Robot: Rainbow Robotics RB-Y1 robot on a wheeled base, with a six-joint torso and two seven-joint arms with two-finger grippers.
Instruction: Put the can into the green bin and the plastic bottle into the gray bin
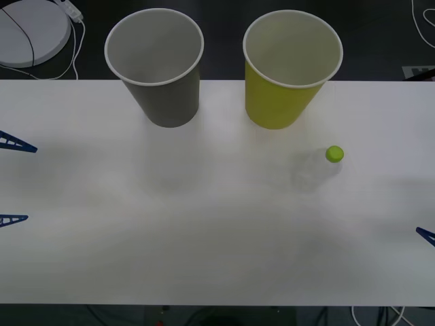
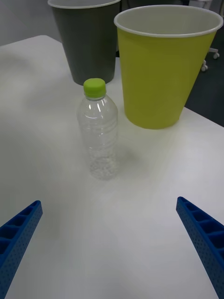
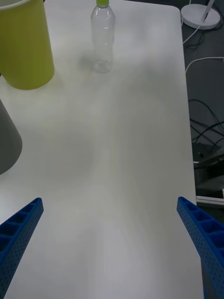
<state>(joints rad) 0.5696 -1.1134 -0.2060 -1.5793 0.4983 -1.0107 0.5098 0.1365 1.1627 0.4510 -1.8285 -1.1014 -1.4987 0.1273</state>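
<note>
Fingers of left gripper [image 3: 109,243] and right gripper [image 2: 109,243] spread wide, empty, tips cut off at table [image 1: 204,258] side edges; plastic bottle [image 1: 318,168] upright, faint from above, near green bin [image 1: 284,75]; gray bin [image 1: 160,68] alongside at far edge.

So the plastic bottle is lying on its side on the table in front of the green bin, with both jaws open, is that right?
Not quite: the plastic bottle stands upright, cap on top, as the right wrist view shows. The rest holds: it is on the table in front of the green bin, apart from it, and both the left gripper and the right gripper have their jaws open.
</note>
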